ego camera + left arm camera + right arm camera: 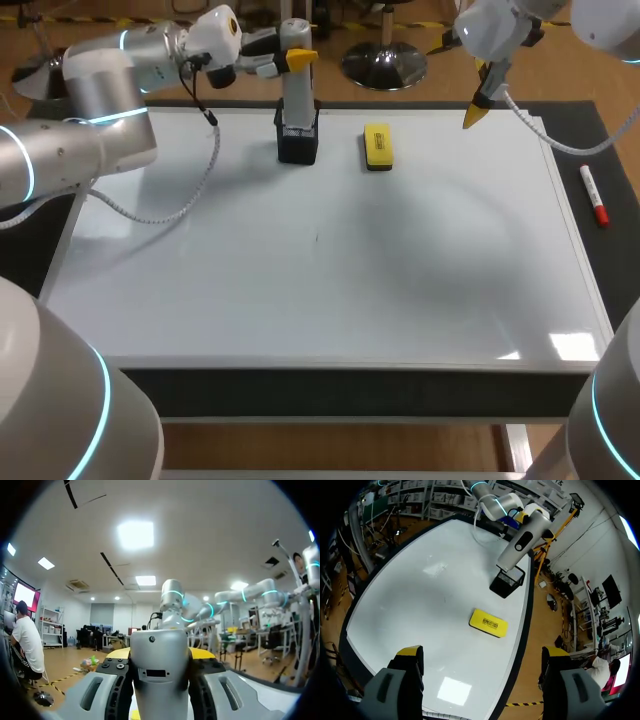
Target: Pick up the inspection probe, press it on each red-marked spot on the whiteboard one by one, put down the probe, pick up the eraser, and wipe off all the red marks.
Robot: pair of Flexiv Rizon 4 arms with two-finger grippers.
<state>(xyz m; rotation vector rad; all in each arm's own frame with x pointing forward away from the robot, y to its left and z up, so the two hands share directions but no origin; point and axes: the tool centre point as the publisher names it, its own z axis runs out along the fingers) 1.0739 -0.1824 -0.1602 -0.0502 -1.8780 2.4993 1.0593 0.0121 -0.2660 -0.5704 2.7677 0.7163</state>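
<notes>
The grey inspection probe [296, 85] stands upright with its lower end in a black holder [298, 140] at the back of the whiteboard [330, 280]. My left gripper [298, 58] is shut on the probe's upper part. In the left wrist view the probe [160, 675] fills the space between the fingers. The yellow eraser [378, 146] lies flat just right of the holder. My right gripper [478, 108] hangs open and empty above the board's back right. From it, the eraser [488, 622], holder [507, 581] and probe [525, 535] lie ahead. I see no red marks on the board.
A red-capped marker [594, 196] lies on the dark mat beyond the whiteboard's right edge. The left arm's white cable [170, 205] droops over the board's back left part.
</notes>
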